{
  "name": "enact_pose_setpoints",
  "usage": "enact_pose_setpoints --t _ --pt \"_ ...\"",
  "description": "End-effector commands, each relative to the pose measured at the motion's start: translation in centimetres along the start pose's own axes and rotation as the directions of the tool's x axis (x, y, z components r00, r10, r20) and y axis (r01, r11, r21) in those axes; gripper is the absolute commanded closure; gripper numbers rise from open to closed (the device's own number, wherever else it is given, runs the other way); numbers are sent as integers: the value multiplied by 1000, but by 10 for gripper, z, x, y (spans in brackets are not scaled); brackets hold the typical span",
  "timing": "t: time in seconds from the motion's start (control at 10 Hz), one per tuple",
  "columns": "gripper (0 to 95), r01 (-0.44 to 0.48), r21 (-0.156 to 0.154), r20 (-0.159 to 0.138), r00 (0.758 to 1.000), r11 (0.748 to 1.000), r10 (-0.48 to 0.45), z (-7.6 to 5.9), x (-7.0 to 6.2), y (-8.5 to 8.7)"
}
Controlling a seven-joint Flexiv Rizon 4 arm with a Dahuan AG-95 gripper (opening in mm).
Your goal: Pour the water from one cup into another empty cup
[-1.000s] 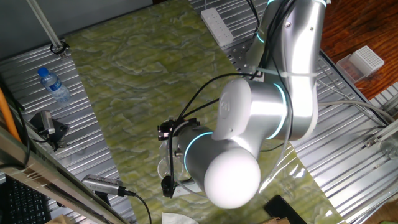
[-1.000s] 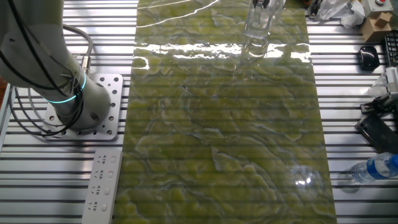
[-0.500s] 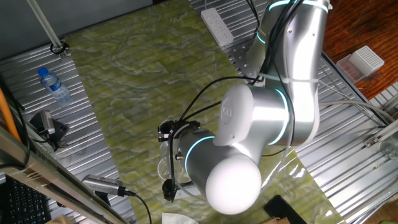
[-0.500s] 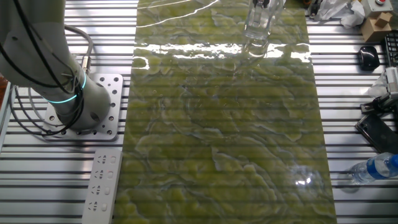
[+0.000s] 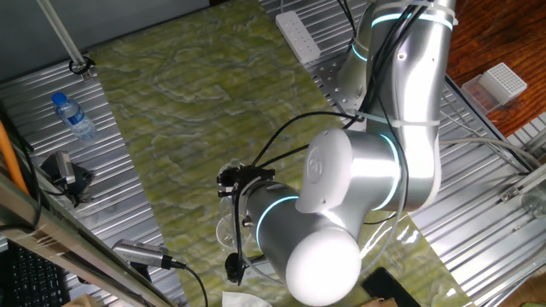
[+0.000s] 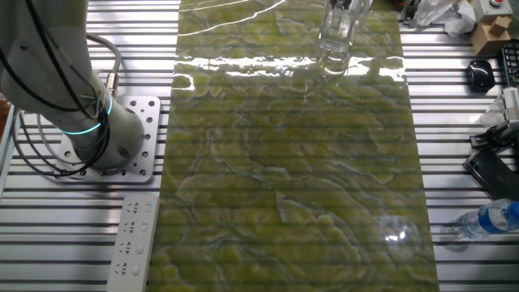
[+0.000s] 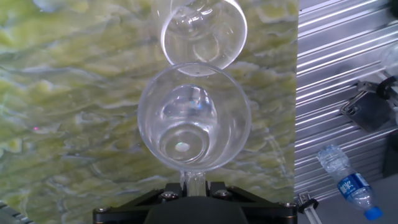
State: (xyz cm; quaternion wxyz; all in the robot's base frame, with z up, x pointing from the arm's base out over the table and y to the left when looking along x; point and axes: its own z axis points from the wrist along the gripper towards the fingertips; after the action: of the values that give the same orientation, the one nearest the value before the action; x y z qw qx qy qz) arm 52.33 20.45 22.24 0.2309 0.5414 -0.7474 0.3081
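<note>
- On your left, the green mat (image 7: pixel 62 124) fills the hand view.
- At centre, your gripper (image 7: pixel 193 186) has its fingers closed on the near glass (image 7: pixel 194 118); the far glass (image 7: pixel 204 31) touches its rim.
- On your right lies a bottle (image 7: pixel 345 177).

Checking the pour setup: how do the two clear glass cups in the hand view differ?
The nearer clear glass cup sits right at the end effector and looks larger; the farther clear glass cup lies beyond it, smaller in view and cut off by the frame's top. Their rims overlap in view. Both are transparent and round-mouthed.
</note>
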Motion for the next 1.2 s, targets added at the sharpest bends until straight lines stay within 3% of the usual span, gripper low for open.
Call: enact_pose_setpoints --t 0.1,1.2 --pt "950 2 1 -6 1000 1000 -2 0 0 0" --pt "950 14 22 -68 998 1000 -13 -2 2 0"
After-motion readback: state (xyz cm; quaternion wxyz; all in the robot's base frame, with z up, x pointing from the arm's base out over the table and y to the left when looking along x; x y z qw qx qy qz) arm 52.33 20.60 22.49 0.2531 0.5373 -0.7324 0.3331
